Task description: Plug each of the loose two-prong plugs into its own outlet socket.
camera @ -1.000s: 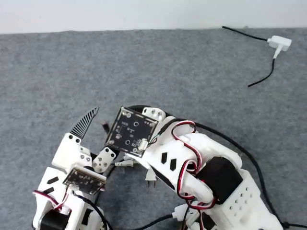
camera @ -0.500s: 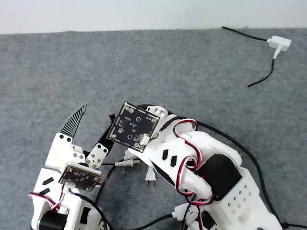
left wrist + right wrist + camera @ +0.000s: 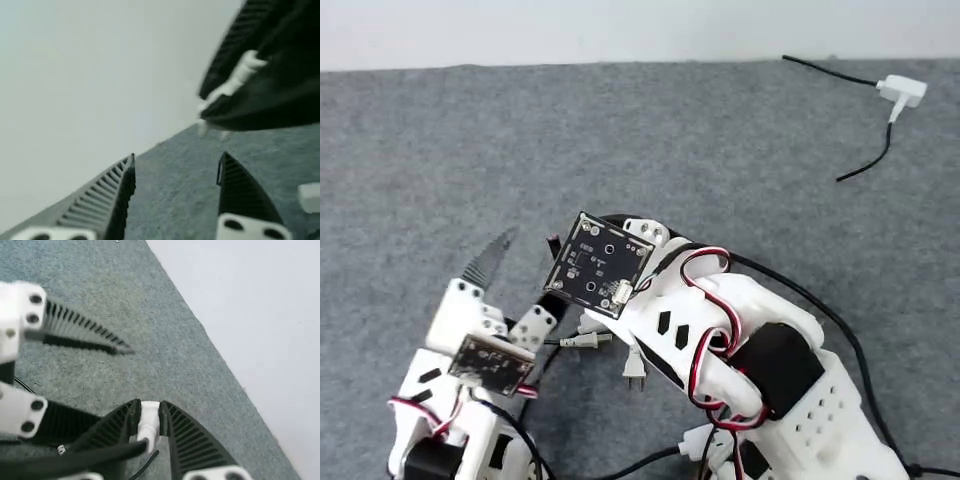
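Grey carpeted surface (image 3: pixel 740 150) is noted beneath both arms. The right gripper (image 3: pixel 149 407) is seen clamped on a white plug (image 3: pixel 148 426), its cord trailing back under the jaws. The left gripper (image 3: pixel 175 172) is recorded with fingers spread apart and nothing between them, close beside the right one. A loose plug (image 3: pixel 584 340) and a second loose plug (image 3: pixel 634 366) are found lying on the surface between the arms. A white socket block (image 3: pixel 903 91) on a black cord (image 3: pixel 868 165) is logged at the far corner, well apart.

White plastic arms (image 3: pixel 820 420), ribbed black fingers (image 3: pixel 488 262), red-and-white cables (image 3: pixel 697 372), black camera boards (image 3: pixel 598 265).
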Action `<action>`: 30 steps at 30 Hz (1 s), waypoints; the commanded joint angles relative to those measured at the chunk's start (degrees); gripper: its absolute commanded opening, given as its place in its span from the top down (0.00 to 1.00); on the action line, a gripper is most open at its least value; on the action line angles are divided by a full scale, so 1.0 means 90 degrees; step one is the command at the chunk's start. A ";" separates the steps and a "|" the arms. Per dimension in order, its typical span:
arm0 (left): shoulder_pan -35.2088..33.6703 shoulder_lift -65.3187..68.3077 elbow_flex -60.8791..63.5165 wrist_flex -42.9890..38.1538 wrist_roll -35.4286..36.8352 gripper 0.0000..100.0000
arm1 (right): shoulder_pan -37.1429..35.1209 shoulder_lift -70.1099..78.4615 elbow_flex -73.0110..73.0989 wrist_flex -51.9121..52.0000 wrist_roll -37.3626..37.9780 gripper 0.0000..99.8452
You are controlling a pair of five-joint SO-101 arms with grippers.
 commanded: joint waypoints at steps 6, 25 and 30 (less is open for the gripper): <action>0.0684 -0.0020 -0.0151 -0.0127 0.0078 0.75 | 0.0083 0.0015 -0.0117 -0.0093 -0.0068 0.99; -0.0156 -0.0029 -0.0171 -0.0684 -0.0010 0.75 | -0.0435 0.0015 -0.0078 0.0493 -0.0283 0.99; -0.0156 -0.0029 -0.0171 -0.0684 -0.0010 0.75 | -0.0425 0.0015 -0.0078 0.0513 -0.0283 0.99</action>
